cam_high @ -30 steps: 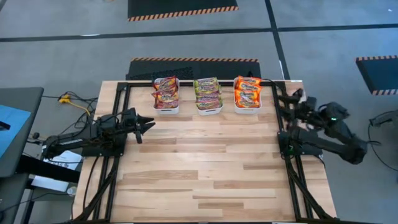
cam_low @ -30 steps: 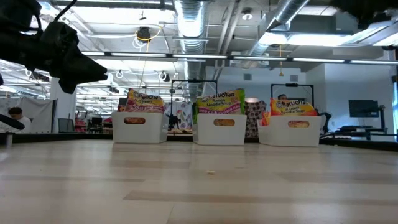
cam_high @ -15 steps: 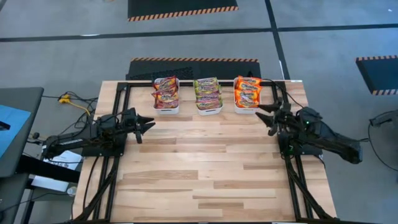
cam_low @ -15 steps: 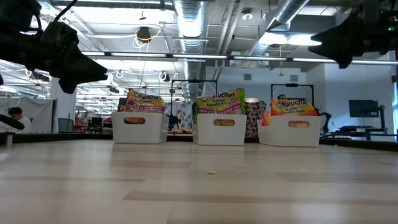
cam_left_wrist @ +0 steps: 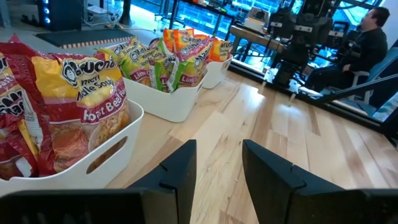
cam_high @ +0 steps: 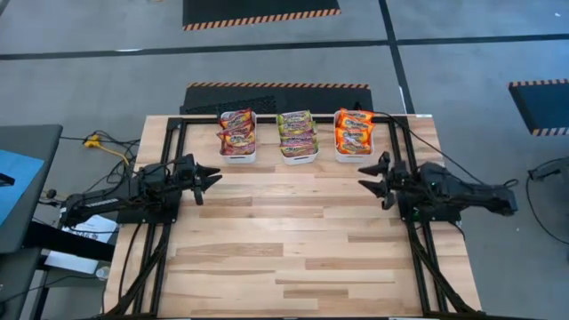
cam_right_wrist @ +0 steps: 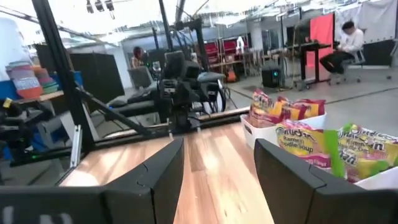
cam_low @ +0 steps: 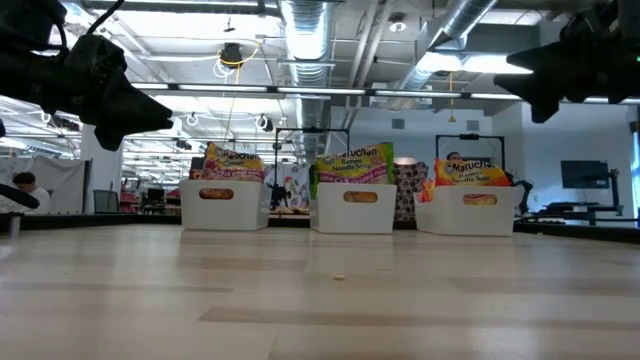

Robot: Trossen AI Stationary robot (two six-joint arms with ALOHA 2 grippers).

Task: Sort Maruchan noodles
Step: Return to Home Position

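Pale wooden desk [cam_high: 293,231] carries three white rectangular plastic bins [cam_high: 300,161] at 12 o'clock, filled with crinkly yellow Maruchan noodle packets [cam_high: 296,133]; left tool [cam_high: 212,180] at 9 and right tool [cam_high: 369,180] at 3 o'clock both gape empty, and the right, folding home, might clip its nearest bin

The Maruchan noodles [cam_high: 297,133] are sorted by colour and stand on edge in rows, yellow fronts crinkled. The green-edged packets [cam_high: 298,140] fill the middle white bin [cam_high: 299,161]. The red-edged packets [cam_high: 237,133] sit in the left bin [cam_high: 238,159] beside it, and the orange-edged packets [cam_high: 354,131] in the right bin [cam_high: 355,159].
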